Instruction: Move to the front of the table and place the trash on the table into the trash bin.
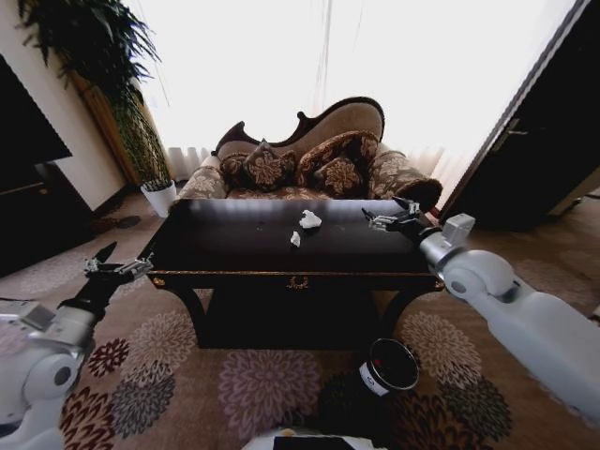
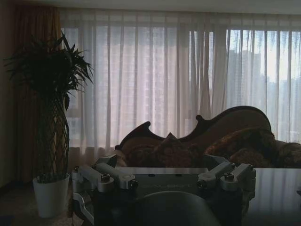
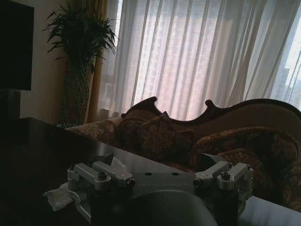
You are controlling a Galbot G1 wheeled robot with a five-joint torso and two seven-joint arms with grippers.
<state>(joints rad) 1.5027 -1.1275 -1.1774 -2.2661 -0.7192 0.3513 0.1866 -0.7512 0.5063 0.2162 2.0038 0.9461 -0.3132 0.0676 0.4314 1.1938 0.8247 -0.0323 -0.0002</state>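
The robot stands at the front of the table (image 1: 234, 246), so the drive-up part of the task looks done, while the clearing itself has not begun: two crumpled white paper scraps lie on the glossy black top, and nothing is held by either arm. The larger paper scrap (image 1: 309, 220) sits near the middle of the top, toward the sofa (image 1: 309, 155) side, and the smaller paper scrap (image 1: 295, 239) lies just in front of it, closer to the robot; the two are near each other but apart. Both look light, wrinkled and soft, the kind of thing that should crush easily under a pinch. In the right wrist view a white crumpled scrap (image 3: 59, 197) shows on the dark top just beside that arm's fingers. The right gripper (image 1: 389, 217) hovers over the right end of the table with its fingers spread and empty, near the scraps but not touching them. The left gripper (image 1: 117, 265) hangs off the table's left front corner, also spread open and empty. The trash bin (image 1: 389, 367), black with a white label, stands on the patterned carpet (image 1: 178, 375) in front of the table, to the robot's right, its mouth open. I judge that every piece of trash in sight is left to move.
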